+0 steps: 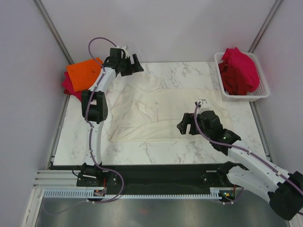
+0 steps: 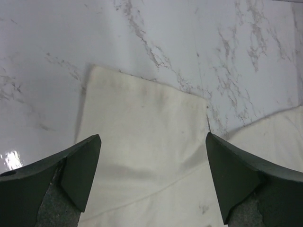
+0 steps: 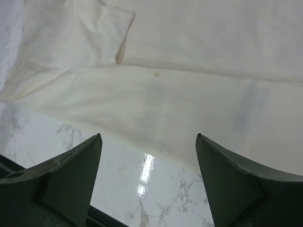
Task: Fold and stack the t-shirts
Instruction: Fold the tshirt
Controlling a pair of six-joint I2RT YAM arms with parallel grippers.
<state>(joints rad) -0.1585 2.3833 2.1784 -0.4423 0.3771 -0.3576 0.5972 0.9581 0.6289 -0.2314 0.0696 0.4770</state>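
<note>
Both of my tools stand wide with nothing between the fingers. My left gripper (image 1: 134, 64) hangs over the far left corner of the cream-white t-shirt (image 1: 156, 111). From its wrist I see a flat rectangular flap of that cloth lying on the stone below. My right gripper (image 1: 187, 125) hangs over the shirt's near edge, right of the middle, and its wrist camera shows the hem and a folded flap.

The shirt lies spread and rumpled across the middle of the table (image 1: 156, 152). The top is white marble with grey veins, glossy enough to throw back a patch of light near the cloth's edge. A black strip (image 1: 156, 172) runs along the near side where my bases are bolted, with a slotted metal rail (image 1: 156, 193) in front of it.

At the far left corner an orange t-shirt (image 1: 84, 73) sits folded on a crimson t-shirt (image 1: 67, 86). At the far right corner a white mesh basket (image 1: 262, 95) holds a crimson heap (image 1: 239, 71) of more shirts. Pale grey walls (image 1: 161, 28) close in on three sides, with slanted metal posts (image 1: 53, 30) at the far corners.
</note>
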